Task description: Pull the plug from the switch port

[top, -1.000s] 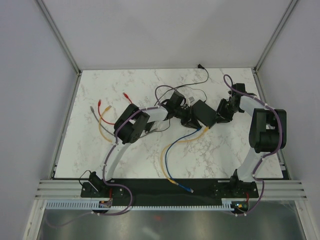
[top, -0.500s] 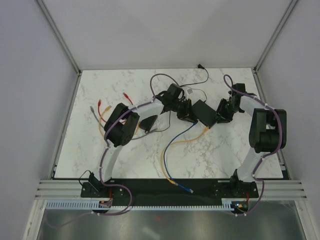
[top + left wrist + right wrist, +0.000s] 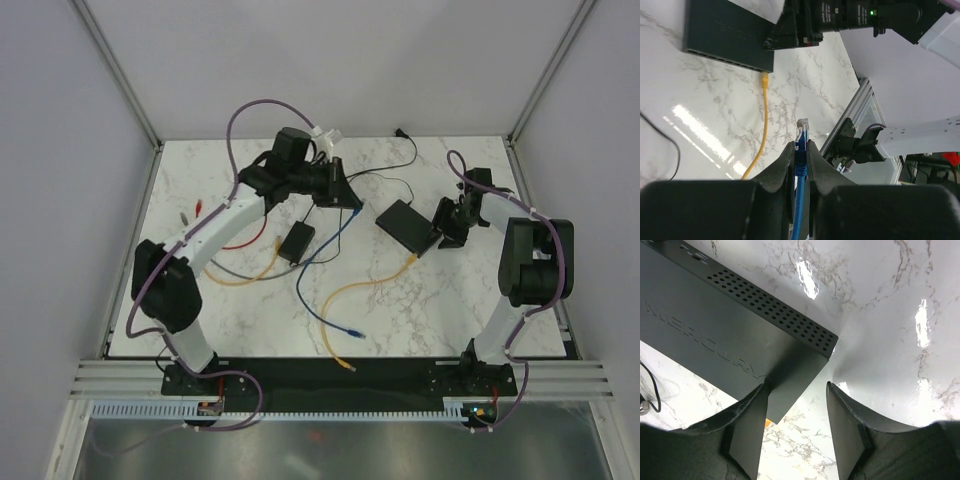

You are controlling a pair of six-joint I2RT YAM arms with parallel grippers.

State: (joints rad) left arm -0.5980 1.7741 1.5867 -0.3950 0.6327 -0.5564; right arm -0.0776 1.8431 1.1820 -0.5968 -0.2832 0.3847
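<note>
**A:** Where is the plug at this moment?

**B:** The blue plug [image 3: 802, 131] is out of the port. The left gripper [image 3: 801, 145] is pinched tight on it, one finger on each side. The clear tip of the plug stands out beyond the fingertips. The blue cable [image 3: 799, 200] runs back between the fingers toward the camera.

**A:** And the switch?

**B:** The switch [image 3: 403, 222] lies on the marble table [image 3: 450, 310], to the right of the middle. In the overhead view the left gripper is to the left of it, nearer the far edge and well apart from the box. In the left wrist view the row of sockets faces the plug, with bare marble between them.

**A:** Is something plugged in it?

**B:** Yes. A yellow cable [image 3: 763, 125] sits with its plug in a socket near the end of the row and runs away over the marble.

**A:** What does the right gripper do?

**B:** The right gripper [image 3: 797, 390] is at the right end of the switch, and its fingers [image 3: 747, 425] stand on both sides of one corner. One finger lies over the face with the raised letters. Between the other finger and the box a strip of marble shows. Whether it really clamps the box, I cannot tell.

**A:** Anything else on the table?

**B:** A small black power brick [image 3: 297, 241] lies to the left of the switch, apart from it, under the line of the left gripper.
</note>
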